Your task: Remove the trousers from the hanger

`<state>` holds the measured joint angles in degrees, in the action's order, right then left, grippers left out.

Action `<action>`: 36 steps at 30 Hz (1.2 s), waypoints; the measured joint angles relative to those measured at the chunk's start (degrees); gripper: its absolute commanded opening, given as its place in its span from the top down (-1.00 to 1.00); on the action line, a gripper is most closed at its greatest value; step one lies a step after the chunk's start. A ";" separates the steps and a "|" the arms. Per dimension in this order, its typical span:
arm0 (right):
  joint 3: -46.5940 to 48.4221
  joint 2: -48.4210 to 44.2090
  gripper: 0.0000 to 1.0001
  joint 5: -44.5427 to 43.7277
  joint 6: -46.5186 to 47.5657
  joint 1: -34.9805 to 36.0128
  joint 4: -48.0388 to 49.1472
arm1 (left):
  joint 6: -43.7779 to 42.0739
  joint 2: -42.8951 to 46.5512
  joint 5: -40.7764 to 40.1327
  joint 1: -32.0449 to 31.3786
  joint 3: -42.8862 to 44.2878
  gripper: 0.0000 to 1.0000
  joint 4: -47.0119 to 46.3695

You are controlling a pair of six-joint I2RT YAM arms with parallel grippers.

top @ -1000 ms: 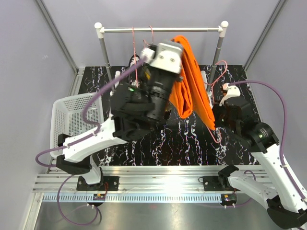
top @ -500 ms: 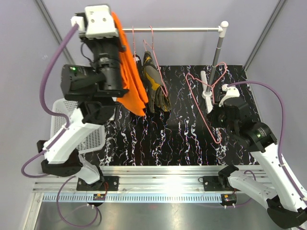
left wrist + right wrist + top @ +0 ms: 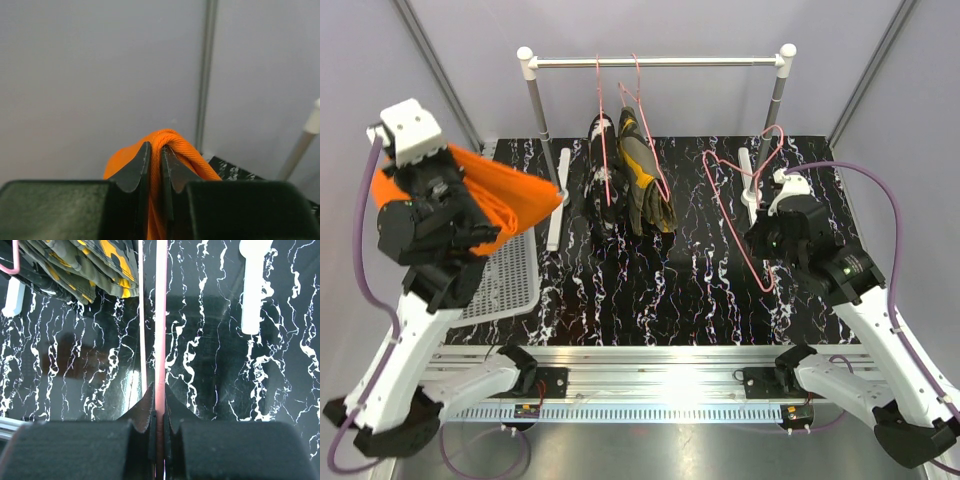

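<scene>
Grey-walled booth (image 3: 720,100): orange trousers (image 3: 505,200) crosswise, free end rightward.

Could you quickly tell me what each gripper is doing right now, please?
Left gripper: shut on the orange trousers.
Right gripper: shut on the pink hanger.

I can read no writing, label, brand, number or sign in any of my three views.
</scene>
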<state>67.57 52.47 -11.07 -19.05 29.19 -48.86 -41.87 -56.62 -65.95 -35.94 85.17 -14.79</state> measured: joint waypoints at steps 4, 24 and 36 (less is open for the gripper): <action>0.00 -0.07 1.00 1.14 -0.04 0.00 1.03 | 6.69 8.33 -2.08 9.31 -10.32 1.00 7.65; -4.28 -5.25 1.00 9.07 -0.70 0.00 5.68 | 18.82 -0.02 11.45 25.35 -32.04 1.00 26.21; -4.28 -5.33 1.00 9.27 -0.70 0.00 6.56 | 13.03 -13.11 17.81 20.70 -30.40 0.75 26.23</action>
<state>63.29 47.13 -1.80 -19.75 29.19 -42.30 -28.84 -69.73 -48.14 -15.25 54.76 11.44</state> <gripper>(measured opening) 0.056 0.109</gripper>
